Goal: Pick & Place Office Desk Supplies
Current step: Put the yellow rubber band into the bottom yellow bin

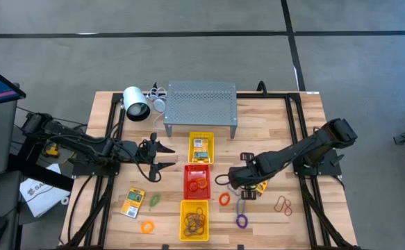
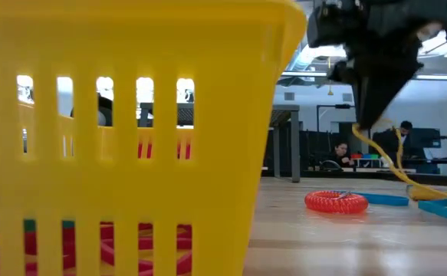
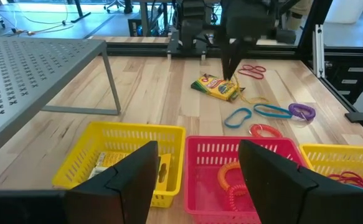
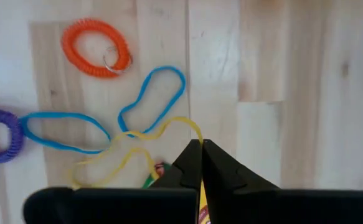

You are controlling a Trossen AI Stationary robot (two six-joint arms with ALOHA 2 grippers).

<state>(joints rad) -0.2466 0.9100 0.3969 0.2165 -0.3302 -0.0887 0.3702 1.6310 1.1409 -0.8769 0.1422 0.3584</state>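
Right gripper (image 4: pixel 201 149), clenched on a yellow rubber band (image 4: pixel 122 155), lifts it for sorting; left gripper (image 3: pixel 197 168) waits released beside the trays (image 3: pixel 75 167).

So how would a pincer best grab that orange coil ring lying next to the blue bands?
Probably straight down from above, pinching one side of the coil ring. It lies flat on the table, so only its rim offers a hold. The side away from the blue band and its small metal ring looks clearest.

Three trays (image 1: pixel 195 182) lie in line between both arms.
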